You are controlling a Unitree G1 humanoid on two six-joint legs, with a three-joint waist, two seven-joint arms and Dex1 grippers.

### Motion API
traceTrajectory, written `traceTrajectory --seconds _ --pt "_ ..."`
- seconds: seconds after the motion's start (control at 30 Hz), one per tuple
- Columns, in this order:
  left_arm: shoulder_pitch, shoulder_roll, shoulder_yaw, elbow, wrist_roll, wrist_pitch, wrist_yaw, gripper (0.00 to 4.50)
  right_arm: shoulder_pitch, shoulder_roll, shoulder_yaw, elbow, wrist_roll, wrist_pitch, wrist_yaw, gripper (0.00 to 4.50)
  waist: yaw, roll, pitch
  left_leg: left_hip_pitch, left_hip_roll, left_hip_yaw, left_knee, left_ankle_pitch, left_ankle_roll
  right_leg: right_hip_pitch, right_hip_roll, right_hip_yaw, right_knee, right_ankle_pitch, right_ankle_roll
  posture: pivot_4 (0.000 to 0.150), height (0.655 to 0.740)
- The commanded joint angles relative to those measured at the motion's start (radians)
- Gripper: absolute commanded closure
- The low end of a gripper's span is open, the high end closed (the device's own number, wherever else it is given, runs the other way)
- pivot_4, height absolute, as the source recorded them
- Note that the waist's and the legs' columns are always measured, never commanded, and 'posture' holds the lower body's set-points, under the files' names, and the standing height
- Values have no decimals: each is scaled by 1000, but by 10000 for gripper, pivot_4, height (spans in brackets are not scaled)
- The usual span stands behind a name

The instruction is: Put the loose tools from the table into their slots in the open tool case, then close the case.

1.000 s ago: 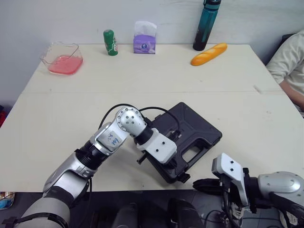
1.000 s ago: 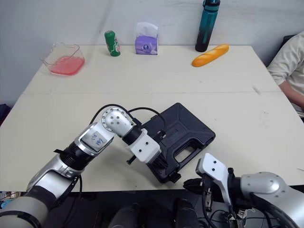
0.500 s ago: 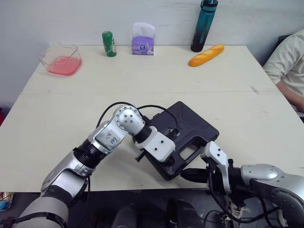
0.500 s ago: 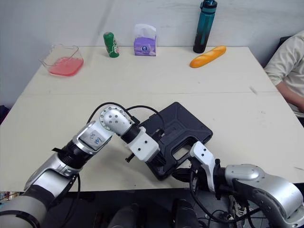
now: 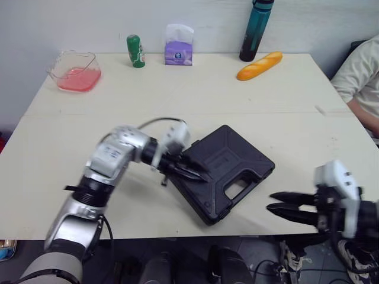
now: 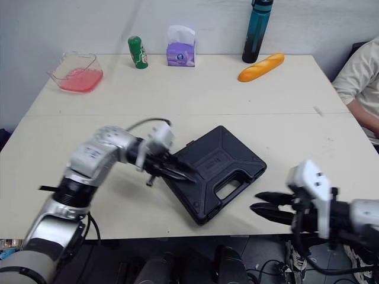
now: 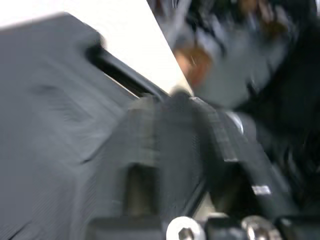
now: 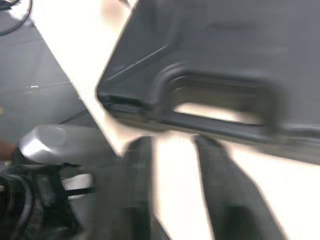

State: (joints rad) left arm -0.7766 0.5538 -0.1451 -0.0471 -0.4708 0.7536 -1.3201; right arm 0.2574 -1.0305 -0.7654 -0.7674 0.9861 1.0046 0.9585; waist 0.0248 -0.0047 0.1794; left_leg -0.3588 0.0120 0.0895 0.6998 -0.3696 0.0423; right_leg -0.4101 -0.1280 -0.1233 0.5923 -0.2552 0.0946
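Right pincer (image 5: 270, 202) hangs low over the near edge of the surface (image 5: 195, 94), at about 5 o'clock. It is spread open and holds nothing. It points toward the tool case (image 5: 237, 161) and sits near the handle (image 5: 240, 190), but is not touching it.

Left pincer (image 5: 200, 174) comes in from 9 o'clock and lies across the case's near-left corner, on or just above the lid. Open or closed: cannot tell, the wrist view is smeared.

The case itself sits at roughly 6 o'clock from the surface's centre. It is turned on a diagonal with the lid down flat and the handle side facing 5 o'clock.

Judgement: the stowing looks done and the lid is shut. What may remain is pressing it home or working the latches; whether they are fastened I cannot make out. Task looks close to finished.

Far edge, from 10 o'clock round to 1 o'clock:
- clear tub (image 5: 76, 72) with pink contents
- green bottle (image 5: 135, 52)
- purple tissue pack (image 5: 177, 48)
- teal bottle (image 5: 257, 32)
- bread loaf (image 5: 259, 66)

None of these belongs to the job. A person's sleeve (image 5: 362, 74) is at 2 o'clock, off the surface.
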Motion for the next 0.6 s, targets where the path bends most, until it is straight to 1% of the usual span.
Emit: traceTrajectory --seconds 0.03,0.07,0.1,0.13,0.2,0.33,0.47,0.5,0.6 --pt "68 99 183 -75 -131 122 31 11725 40 -39 -179 70 -4 -3 109 10697 -3 1 0 0 0 0 0 0 0 0 0 1 0 0 0 1500 7314" --pt "100 148 251 -77 -169 173 39 7384 50 -52 -222 107 -27 -13 140 6153 -5 0 1 0 -1 1 -1 0 0 0 0 2 -1 0 0 1500 7314" --pt "129 186 298 -82 -194 201 48 2333 60 -62 -249 138 -46 -23 164 649 -5 -1 1 0 0 2 -1 0 0 0 0 2 -1 0 0 1500 7314" --pt "169 238 355 -86 -205 214 51 615 65 -74 -275 176 -73 -41 189 0 -5 -1 2 0 0 2 -1 0 0 0 0 2 -1 0 0 1500 7314" --pt "258 331 448 -102 -212 214 55 615 69 -89 -298 247 -141 -100 221 0 -4 -2 2 0 0 2 -1 -1 0 -1 0 3 -1 0 0 1500 7314" --pt "409 434 557 -129 -222 183 39 615 60 -113 -290 345 -214 -173 275 0 4 -1 3 1 -1 2 -1 -2 -1 -1 -2 3 -5 0 0 1500 7314" --pt "540 470 651 -145 -197 122 65 615 8 -128 -237 437 -268 -255 295 0 2 2 4 1 -1 2 -1 -5 -3 -2 -4 4 -4 0 -1 1500 7314" --pt "562 473 669 -154 -202 116 68 615 -6 -130 -219 453 -277 -269 295 0 -1 2 5 1 -1 2 -1 -7 -7 -2 -4 4 -4 -1 -1 1500 7314" --pt "601 468 699 -175 -214 94 88 615 -50 -131 -163 486 -292 -299 295 0 -3 4 6 1 0 2 -1 -8 -10 -4 -3 4 -3 -1 -2 1500 7314"
